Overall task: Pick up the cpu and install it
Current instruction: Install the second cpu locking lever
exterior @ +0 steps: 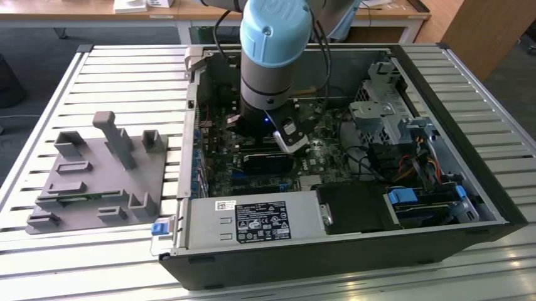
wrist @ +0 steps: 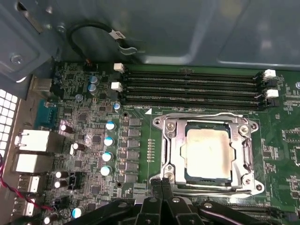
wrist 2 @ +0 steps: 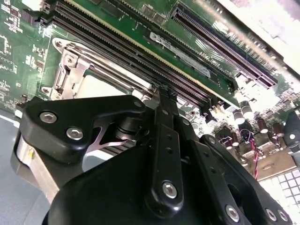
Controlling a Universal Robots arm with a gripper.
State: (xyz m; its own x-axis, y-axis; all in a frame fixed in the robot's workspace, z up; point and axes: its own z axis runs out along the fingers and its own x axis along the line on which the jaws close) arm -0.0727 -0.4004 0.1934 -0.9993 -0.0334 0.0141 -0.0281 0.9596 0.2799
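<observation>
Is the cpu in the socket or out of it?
In: in the first wrist view the cpu lies flat inside the socket frame, level with it.

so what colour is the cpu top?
Silvery-grey, glaring pale; the cpu sits in the socket, best in the first wrist view.

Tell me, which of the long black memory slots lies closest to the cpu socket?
The last slot of the parallel row, directly beside the socket frame where the cpu sits; the others lie farther, toward the case wall.

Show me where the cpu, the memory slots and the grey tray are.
cpu (wrist: 208,153), first wrist view, middle of its metal top.
memory slots (wrist: 192,86), first wrist view, middle slot.
grey tray (exterior: 88,188), exterior view, flat base.
</observation>
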